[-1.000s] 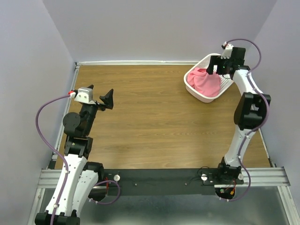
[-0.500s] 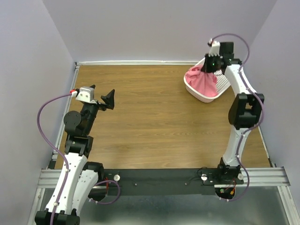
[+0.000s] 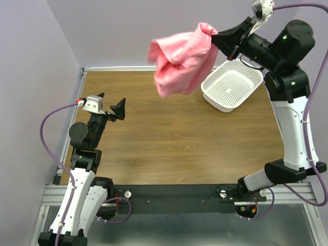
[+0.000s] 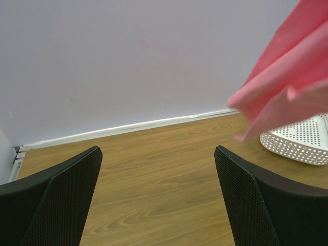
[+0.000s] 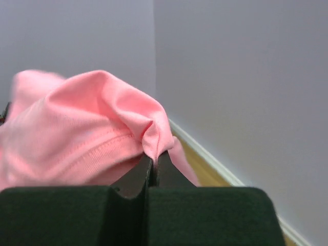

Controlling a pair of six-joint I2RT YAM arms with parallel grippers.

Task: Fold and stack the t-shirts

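The pink t-shirt (image 3: pixel 179 59) hangs bunched in the air, high above the back of the table and left of the white basket (image 3: pixel 231 87). My right gripper (image 3: pixel 216 37) is shut on a fold of it, and in the right wrist view the cloth (image 5: pixel 87 138) is pinched between the closed jaws of that gripper (image 5: pixel 154 160). The basket holds nothing. My left gripper (image 3: pixel 109 104) stands open over the table's left side, its black fingers (image 4: pixel 66 200) wide apart with only bare wood between them. The shirt's lower edge (image 4: pixel 287 92) shows at the right of the left wrist view.
The wooden table (image 3: pixel 164 138) is closed in by lilac walls on three sides. The basket (image 4: pixel 300 143) sits at the back right corner. A purple cable (image 3: pixel 48 138) loops beside the left arm.
My right gripper closed on the t-shirt inside the basket, then lifted it up and to the left, out of the basket. The left arm has not moved.
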